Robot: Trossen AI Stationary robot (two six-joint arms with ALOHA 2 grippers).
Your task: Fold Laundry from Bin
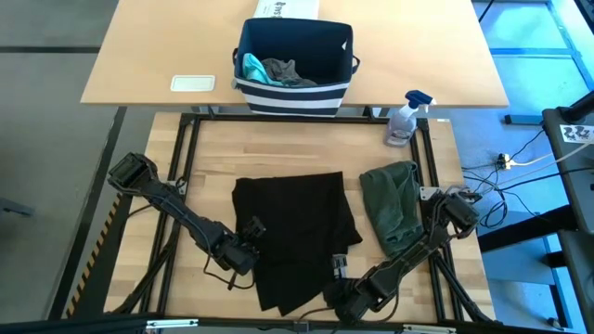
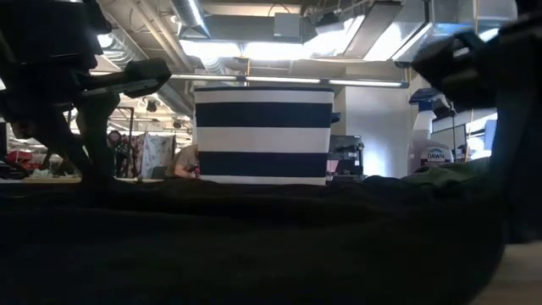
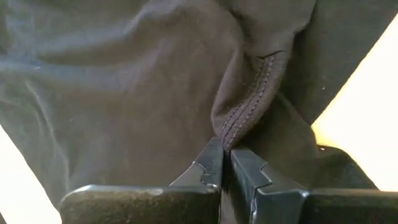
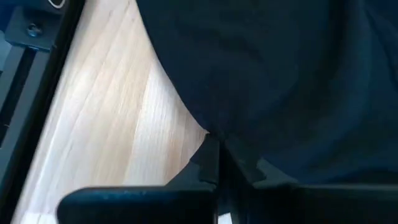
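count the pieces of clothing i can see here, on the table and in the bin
4: a black T-shirt spread mid-table, pinched by both grippers; an olive-green piece to its right; a teal piece and a grey piece in the bin. More may lie hidden underneath.

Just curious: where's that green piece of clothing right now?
Seen from above, the green garment lies bunched on the table's right side, beside the black shirt and below the spray bottle.

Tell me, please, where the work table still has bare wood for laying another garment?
Bare wood lies between the bin and the black T-shirt, and left of that shirt. The right is crowded: the olive-green piece and the spray bottle.
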